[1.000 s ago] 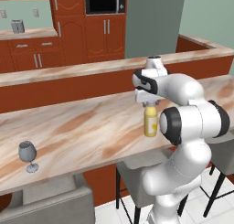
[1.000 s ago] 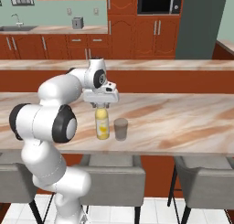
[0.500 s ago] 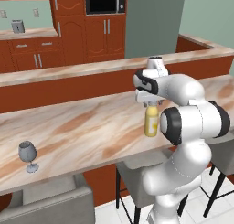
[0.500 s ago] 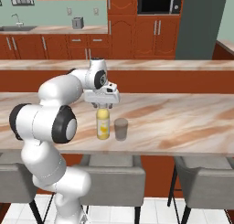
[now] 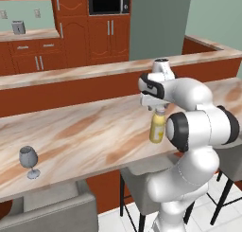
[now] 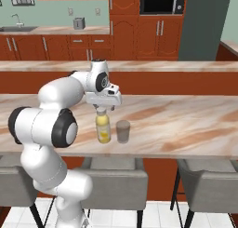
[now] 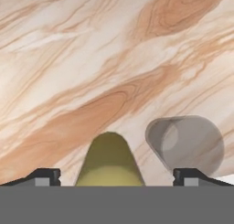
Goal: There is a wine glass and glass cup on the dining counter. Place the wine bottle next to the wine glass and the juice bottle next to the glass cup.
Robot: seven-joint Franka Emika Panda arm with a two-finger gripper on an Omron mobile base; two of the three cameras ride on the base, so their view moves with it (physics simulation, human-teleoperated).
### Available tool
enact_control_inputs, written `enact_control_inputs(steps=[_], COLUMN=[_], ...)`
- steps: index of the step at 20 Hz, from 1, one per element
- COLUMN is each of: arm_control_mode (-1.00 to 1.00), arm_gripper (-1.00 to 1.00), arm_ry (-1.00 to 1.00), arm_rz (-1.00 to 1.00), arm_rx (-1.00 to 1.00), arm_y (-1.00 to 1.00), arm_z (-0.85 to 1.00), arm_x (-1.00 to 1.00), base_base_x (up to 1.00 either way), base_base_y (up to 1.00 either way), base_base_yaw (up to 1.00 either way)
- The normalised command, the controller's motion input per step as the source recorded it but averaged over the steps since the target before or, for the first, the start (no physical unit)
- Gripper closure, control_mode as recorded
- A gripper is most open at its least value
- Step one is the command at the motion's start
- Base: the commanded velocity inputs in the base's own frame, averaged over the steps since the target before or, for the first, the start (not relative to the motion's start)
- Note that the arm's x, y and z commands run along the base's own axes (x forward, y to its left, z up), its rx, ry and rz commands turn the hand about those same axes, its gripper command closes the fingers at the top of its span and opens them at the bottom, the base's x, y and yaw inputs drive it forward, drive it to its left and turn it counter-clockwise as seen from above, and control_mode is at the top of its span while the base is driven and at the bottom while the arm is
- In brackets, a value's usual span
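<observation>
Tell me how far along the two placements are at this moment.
Juice half looks about done: the juice bottle is tilted toward the robot on the dining counter right beside the glass cup. In hand: the gripper sits over the bottle's cap, its fingertips spread wide either side of the bottle, apparently released. Left: no wine bottle stands by the wine glass at the counter's other end.

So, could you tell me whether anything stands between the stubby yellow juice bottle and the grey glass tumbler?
Nothing visible does: the yellow juice bottle is on the marbled dining counter right beside the grey tumbler, bare counter between them.
</observation>
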Motion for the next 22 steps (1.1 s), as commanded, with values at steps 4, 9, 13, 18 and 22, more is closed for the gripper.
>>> enact_control_inputs(steps=[4,9,13,18,22], arm_control_mode=[-1.0,-1.0,-1.0,-1.0,-1.0], arm_gripper=[-1.0,-1.0,-1.0,-1.0,-1.0], arm_ry=[-0.1,-0.06,-0.12,-0.16,-0.2], arm_rz=[0.0,0.0,-0.07,-0.11,-0.08], arm_rx=[0.0,0.0,0.0,0.0,0.0], arm_y=[0.02,0.03,0.0,0.01,0.05], arm_z=[0.11,0.29,0.07,-0.01,-0.04], arm_x=[-0.01,-0.02,-0.25,-0.53,-0.72], base_base_x=[0.0,0.0,0.0,0.0,0.0], base_base_y=[0.0,0.0,0.0,0.0,0.0], base_base_yaw=[0.0,0.0,0.0,0.0,0.0])
